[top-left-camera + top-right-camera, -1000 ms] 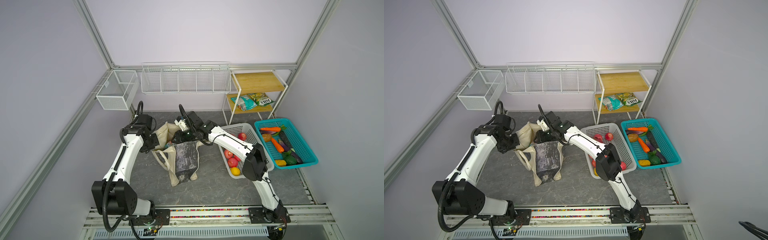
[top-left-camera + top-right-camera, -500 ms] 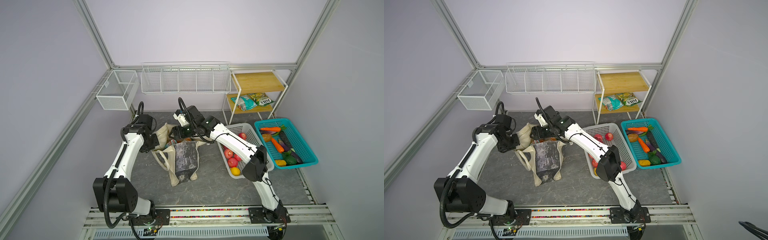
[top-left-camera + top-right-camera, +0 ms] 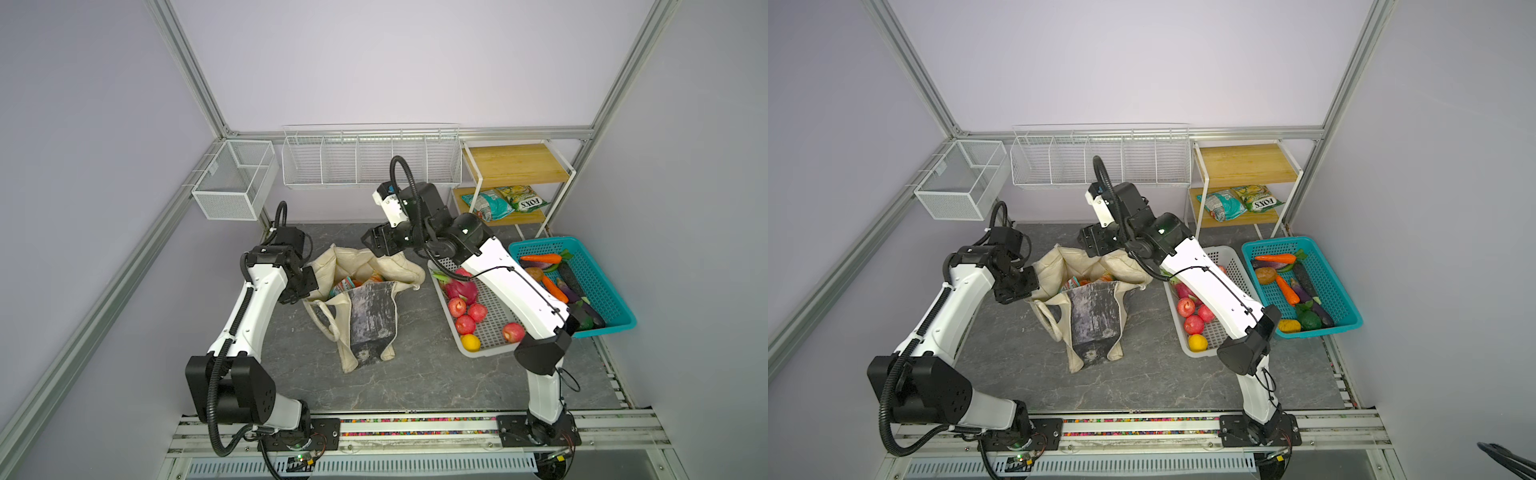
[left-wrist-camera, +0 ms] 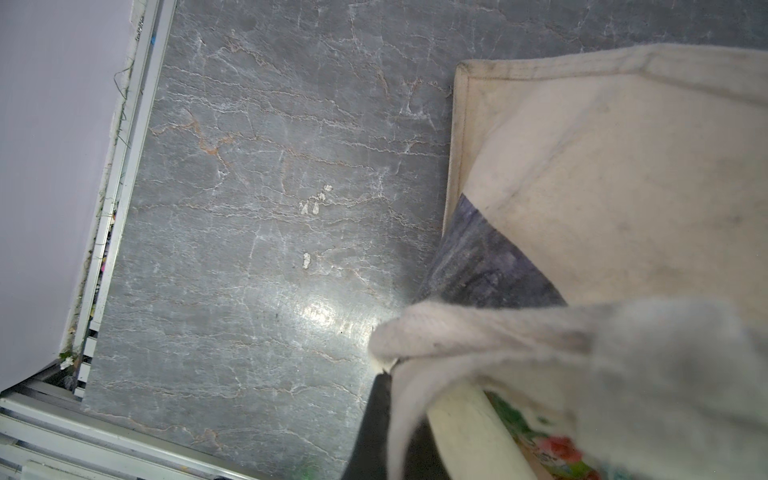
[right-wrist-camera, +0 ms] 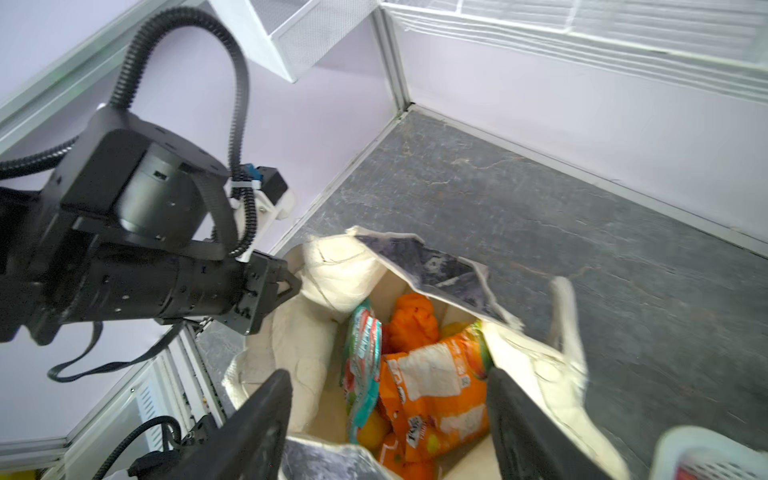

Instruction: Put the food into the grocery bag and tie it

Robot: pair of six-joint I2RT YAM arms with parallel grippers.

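**Both top views.** The bag (image 3: 390, 266) (image 3: 1054, 266) stands on the grey floor (image 3: 415, 374) between my two arms. Its mouth is up and open, and its dark panel faces near. My left gripper (image 3: 309, 286) (image 3: 1027, 286) is at the bag's left rim, clamped on the cream fabric. My right gripper (image 3: 369, 246) (image 3: 1086, 245) hangs above the far edge of the mouth, clear of the fabric.

**Right wrist view.** My right gripper (image 5: 388, 374) has its fingers (image 5: 266, 415) wide apart and holds nothing. Between them the inside of the bag (image 5: 332, 270) shows an orange packet (image 5: 432, 386), a teal packet (image 5: 363, 353) upright beside it, and an orange fruit (image 5: 415, 316) behind both. My left gripper (image 5: 286, 286) pinches the rim.

**Left wrist view.** A fold of the bag (image 4: 602, 166) lies across the gripper and hides most of it.

**Right of the bag.** The white basket (image 3: 490, 351) holds red apples (image 3: 465, 322). Just right of it is the teal basket (image 3: 598, 266) of vegetables. Two more packets (image 3: 503, 201) lie on the far shelf (image 3: 515, 164).
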